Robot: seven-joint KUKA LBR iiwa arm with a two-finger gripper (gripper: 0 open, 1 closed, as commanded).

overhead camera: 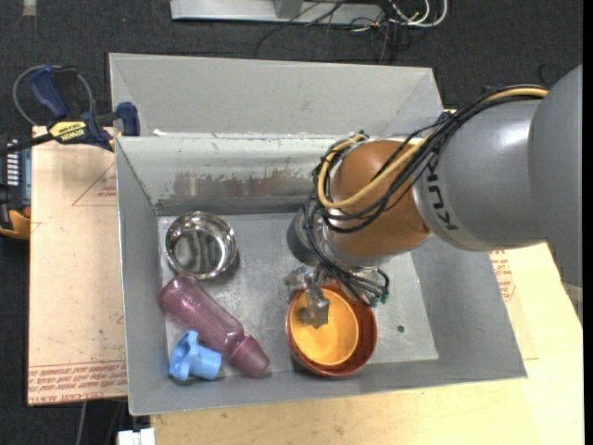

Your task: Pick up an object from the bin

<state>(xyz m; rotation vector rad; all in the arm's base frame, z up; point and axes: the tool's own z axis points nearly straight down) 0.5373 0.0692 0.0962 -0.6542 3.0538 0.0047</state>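
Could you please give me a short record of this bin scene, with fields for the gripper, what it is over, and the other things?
bin: grey metal
gripper: low over the inside of the orange bowl
orange bowl: upright, front middle of the bin
steel bowl: upright, back left
pink bottle: lying on its side, front left, in front of the steel bowl
blue piece: front left corner, beside the bottle

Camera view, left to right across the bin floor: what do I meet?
Round steel bowl → orange round bowl. The pink plastic bottle and blue plastic piece overlap that first bowl's span, so unordered.
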